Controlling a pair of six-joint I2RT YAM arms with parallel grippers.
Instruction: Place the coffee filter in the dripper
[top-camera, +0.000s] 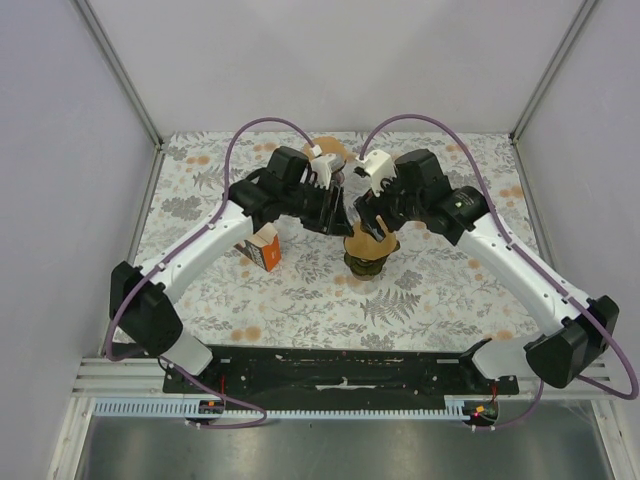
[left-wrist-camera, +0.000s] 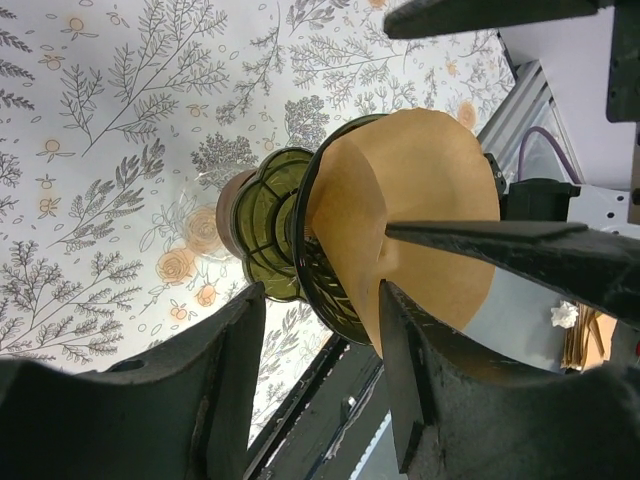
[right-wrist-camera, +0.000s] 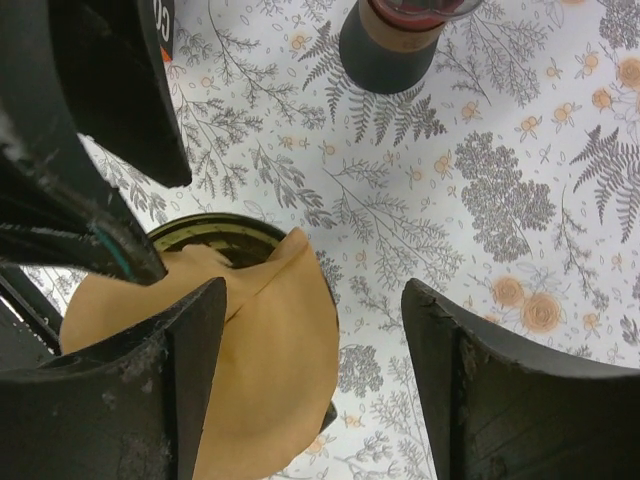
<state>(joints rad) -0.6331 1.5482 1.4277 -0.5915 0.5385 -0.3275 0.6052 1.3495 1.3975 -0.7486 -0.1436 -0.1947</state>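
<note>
The coffee filter (top-camera: 366, 238) sits at the middle of the overhead view, its point down in the green dripper (top-camera: 366, 264), which stands upright on the flowered desk (top-camera: 440, 300). It does not look seated to me. In the left wrist view the brown paper stands well proud of the rim and leans to one side. In the right wrist view its lip hangs over the rim toward the bottom of the frame.

Both end effectors crowd in just above it. The left end effector (left-wrist-camera: 320, 292) has its jaws apart, with one finger just beside the paper's edge; I cannot tell whether it touches. The right end effector (right-wrist-camera: 313, 290) stands wide apart, clamped on nothing. One of its fingers (left-wrist-camera: 500, 250) lies across the face of the paper at the right of the left wrist view.

The paper is light and only loosely lodged, so I reckon the worry is the way out. A finger lifting away while it rubs the paper could drag the filter back out or flop it onto the desk. A sideways pull against the rim could also tip the dripper, which looks tall and narrow at the foot. With both arms this close together, they might knock each other too. The orange box (top-camera: 264, 250), at centre left, sits clear of all this.
</note>
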